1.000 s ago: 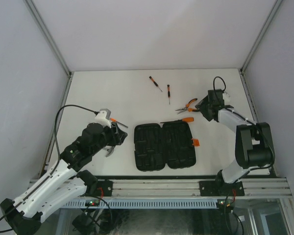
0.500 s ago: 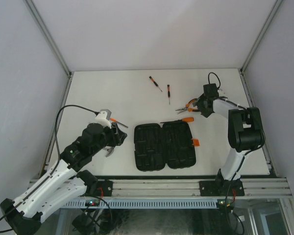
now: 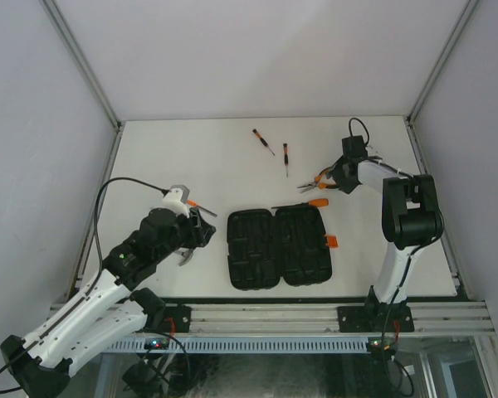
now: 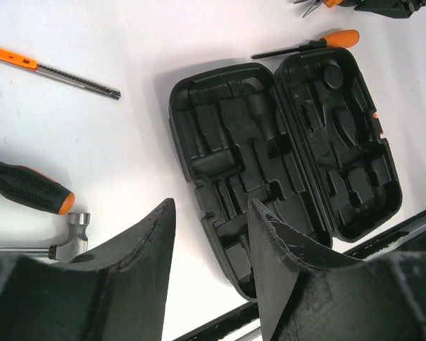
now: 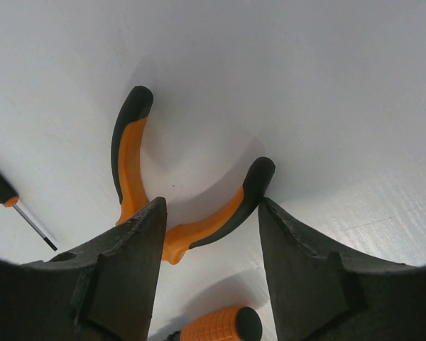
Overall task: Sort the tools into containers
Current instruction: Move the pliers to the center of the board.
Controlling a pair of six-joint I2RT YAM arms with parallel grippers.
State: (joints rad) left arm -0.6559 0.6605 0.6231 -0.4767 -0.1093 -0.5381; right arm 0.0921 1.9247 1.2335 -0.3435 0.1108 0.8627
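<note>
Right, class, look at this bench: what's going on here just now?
Hand tools are being sorted into a black tool case, which lies open with its slots empty. The right hand is open and straddles the orange-handled pliers, not yet gripping them. The left hand hangs open and empty beside the case. Two small screwdrivers lie farther back, untouched.

Case (image 4: 284, 156): matt black plastic, moulded. Pliers (image 5: 131, 167) grips: smooth orange-and-black plastic, slight sheen. Hammer (image 4: 74, 224) head: bright smooth metal. Table (image 3: 191, 157): matt white, faintly scuffed.
</note>
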